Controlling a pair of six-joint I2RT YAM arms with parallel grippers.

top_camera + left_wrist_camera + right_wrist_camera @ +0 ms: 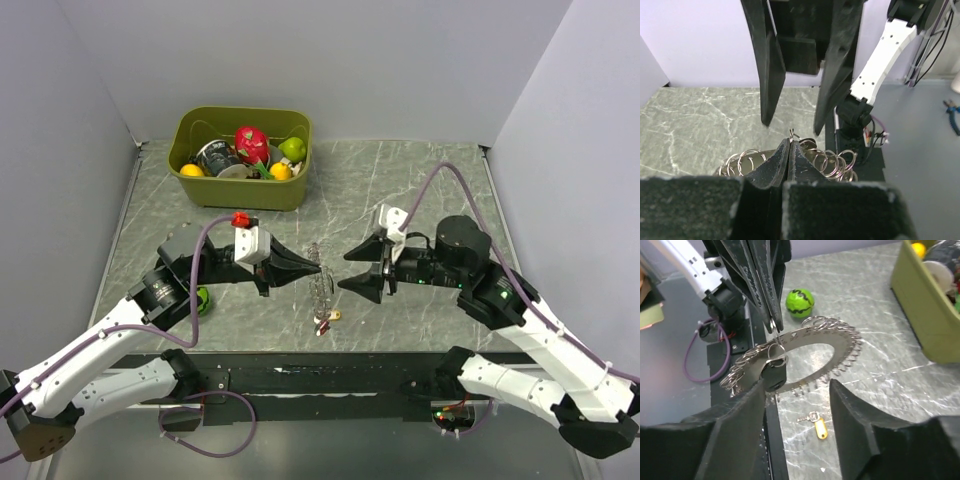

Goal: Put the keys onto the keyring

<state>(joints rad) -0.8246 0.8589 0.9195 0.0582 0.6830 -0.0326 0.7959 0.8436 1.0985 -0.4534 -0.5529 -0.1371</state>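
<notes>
1. While the left gripper (316, 268) is pinched tight on the edge of the keyring (840, 347), the keyring hangs in the air; a bump could knock it loose.
2. The right gripper (345, 270) stands with jaws apart beside the keyring, near the black key (774, 379) hanging on it, which may not be fully on.
3. The yellow key (819, 429) lies on the table (880, 380) under the keyring; it could skid when grabbed.

My left fingers (774, 164) pressed together, tips pinching small loop of keyring (832, 161); wire loops fan out on both sides behind tips; opposite, right fingers (769, 70) hang spread apart just above; marbled table (695, 120) beneath
</notes>
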